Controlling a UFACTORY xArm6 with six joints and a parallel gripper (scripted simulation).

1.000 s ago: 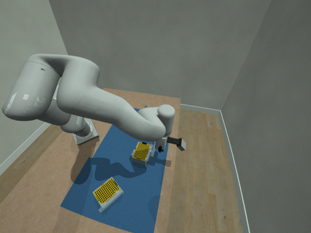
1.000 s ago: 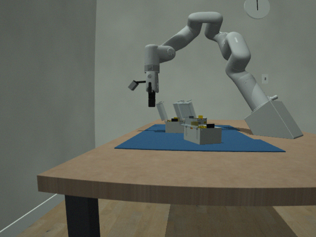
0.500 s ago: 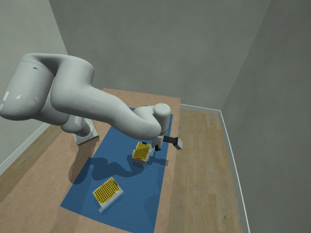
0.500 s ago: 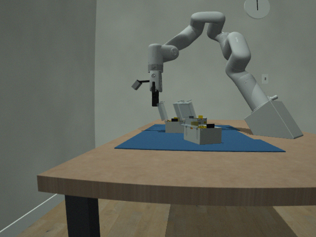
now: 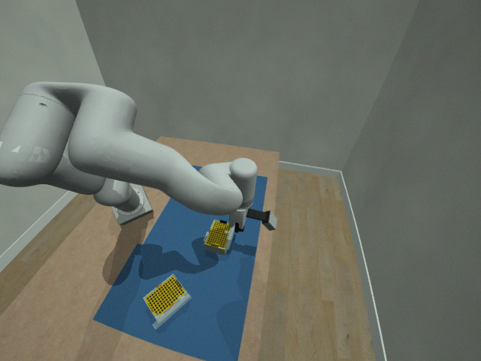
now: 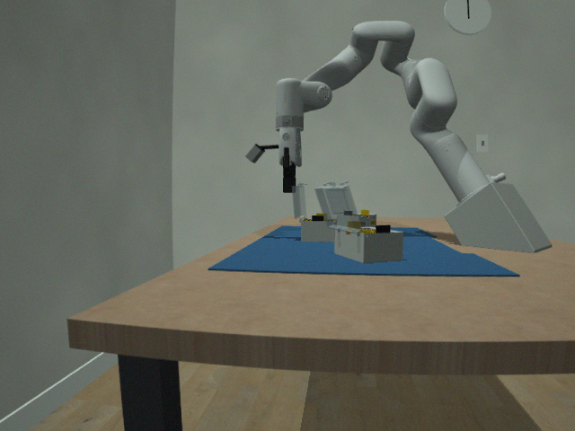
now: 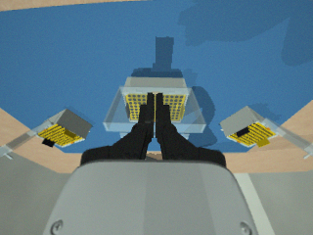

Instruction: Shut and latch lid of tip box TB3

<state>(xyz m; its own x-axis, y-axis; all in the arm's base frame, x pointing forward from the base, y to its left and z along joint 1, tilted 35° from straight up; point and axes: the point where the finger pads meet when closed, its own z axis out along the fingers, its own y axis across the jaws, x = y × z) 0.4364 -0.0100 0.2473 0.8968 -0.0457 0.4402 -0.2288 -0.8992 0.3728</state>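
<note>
My gripper (image 5: 238, 229) (image 6: 288, 190) (image 7: 155, 102) is shut and empty, fingers pointing down. Its tips are at the upper back of the middle box's clear lid (image 6: 299, 200) (image 7: 196, 115), seemingly against it. That lid stands nearly upright. The middle box (image 5: 218, 235) (image 6: 318, 231) (image 7: 156, 82) stands level with its yellow insert in. Another box (image 5: 164, 295) (image 6: 383, 248) (image 7: 73, 121), nearer to the exterior view, has its lid (image 5: 171, 311) open. The third box (image 7: 240, 119), hidden by the arm in the top view, also has its lid (image 7: 289, 134) open. No ID sticker is readable.
The boxes stand on the blue mat (image 5: 205, 303) (image 6: 278, 259) (image 7: 59, 54), on the wooden bench (image 5: 54, 303) (image 6: 232, 306). The two outer boxes are turned at an angle, one on each side of the middle box. The arm reaches over the mat from its base.
</note>
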